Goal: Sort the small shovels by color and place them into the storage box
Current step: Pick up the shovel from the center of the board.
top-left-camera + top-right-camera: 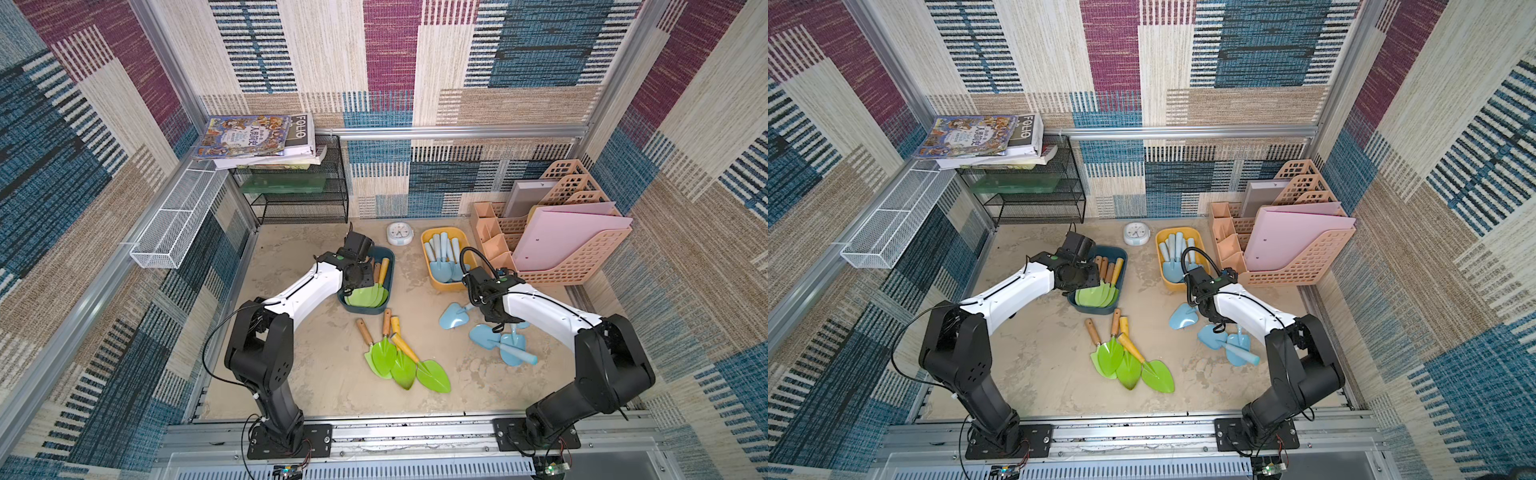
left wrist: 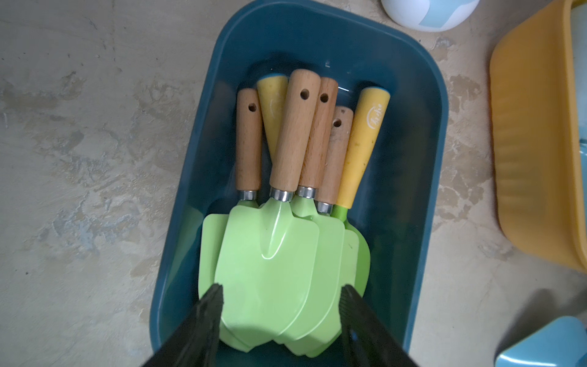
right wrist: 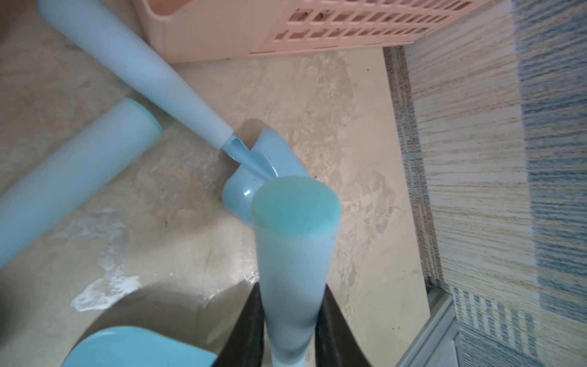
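In both top views a mottled beige tabletop [image 1: 316, 382] fills the lower middle of the frame. It is boxed in by walls [image 1: 390, 62] covered in patchwork fabric of blue, maroon and cream. At upper left a black wire rack [image 1: 299, 203] carries a stack of books [image 1: 253, 137], and a white mesh basket [image 1: 174, 220] hangs on the wall to its left. At right stands a peach file organiser [image 1: 577, 266] holding pink folders [image 1: 569, 232]. A small white clock [image 1: 400, 233] sits at centre back, between a dark blue bin [image 1: 363, 312] and a yellow bin [image 1: 440, 286]. Pale blue shovels [image 1: 442, 259] fill the yellow bin. Four loose green shovels [image 1: 399, 361] lie at centre, and loose pale blue shovels [image 1: 505, 343] lie right of centre, under the right arm [image 1: 544, 309]. The left arm [image 1: 307, 286] reaches over the blue bin.

In the left wrist view, six green shovels [image 2: 270, 254] are stacked inside the dark blue bin, four with wooden handles and two with yellow. The left gripper [image 2: 281, 287] hangs above their blades with its fingers well apart, gripping nothing. The stained tabletop surrounds the bin.

In the right wrist view, the right gripper [image 3: 290, 302] is clamped narrowly on the handle of a held blue shovel [image 3: 293, 248]. More blue shovels lie on the worn tabletop nearby, with the organiser and the fabric wall beyond.
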Controlling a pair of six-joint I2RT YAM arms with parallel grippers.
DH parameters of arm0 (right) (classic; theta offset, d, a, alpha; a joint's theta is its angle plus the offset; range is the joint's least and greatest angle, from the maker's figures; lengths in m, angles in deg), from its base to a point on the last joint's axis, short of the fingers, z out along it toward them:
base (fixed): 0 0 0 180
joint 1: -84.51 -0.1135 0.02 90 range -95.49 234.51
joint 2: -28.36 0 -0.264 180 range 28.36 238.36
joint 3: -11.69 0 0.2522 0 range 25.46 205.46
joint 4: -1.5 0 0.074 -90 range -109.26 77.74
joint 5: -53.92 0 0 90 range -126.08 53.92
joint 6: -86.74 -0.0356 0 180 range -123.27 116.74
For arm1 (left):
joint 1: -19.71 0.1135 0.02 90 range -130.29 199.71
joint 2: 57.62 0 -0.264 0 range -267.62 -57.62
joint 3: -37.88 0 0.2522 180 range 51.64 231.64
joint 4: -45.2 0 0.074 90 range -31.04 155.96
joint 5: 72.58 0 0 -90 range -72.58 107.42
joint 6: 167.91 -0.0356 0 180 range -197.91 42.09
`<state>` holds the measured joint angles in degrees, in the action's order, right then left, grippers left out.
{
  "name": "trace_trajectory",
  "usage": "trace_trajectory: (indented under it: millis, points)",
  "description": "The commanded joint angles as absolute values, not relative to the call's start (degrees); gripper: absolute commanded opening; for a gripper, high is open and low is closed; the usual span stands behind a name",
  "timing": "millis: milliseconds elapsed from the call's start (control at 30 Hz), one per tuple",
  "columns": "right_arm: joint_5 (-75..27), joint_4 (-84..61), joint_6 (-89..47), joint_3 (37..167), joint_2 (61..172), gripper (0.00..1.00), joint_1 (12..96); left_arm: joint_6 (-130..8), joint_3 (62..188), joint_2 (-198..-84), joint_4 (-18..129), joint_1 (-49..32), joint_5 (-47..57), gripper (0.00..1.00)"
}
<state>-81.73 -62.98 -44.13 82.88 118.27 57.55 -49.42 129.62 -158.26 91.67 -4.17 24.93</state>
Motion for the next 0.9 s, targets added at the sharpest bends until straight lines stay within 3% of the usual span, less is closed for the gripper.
trace_trajectory:
  millis: [0,167,300,567,867]
  points:
    - [-90.17,-68.91,-49.79,84.06,120.7,0.2,55.79,-49.33,129.41,-157.74,91.45,-4.19,24.54,0.6]
    - [-96.27,-74.55,-56.93,88.42,126.13,0.19,52.61,-49.39,129.02,-157.39,91.3,-4.19,24.88,0.6]
    - [-95.96,-70.3,-52.58,91.99,126.31,0.19,51.82,-49.64,128.81,-157.29,91.16,-4.15,25.2,0.6]
    - [-83.53,-50.37,-31.11,102.44,122.07,0.2,54.38,-49.66,128.46,-157.68,90.52,-4.15,24.92,0.6]
    - [-67.98,-45.13,-23.91,121.96,133.45,0.21,60.04,-50.2,127.76,-157.91,89.73,-4.19,25.46,0.6]
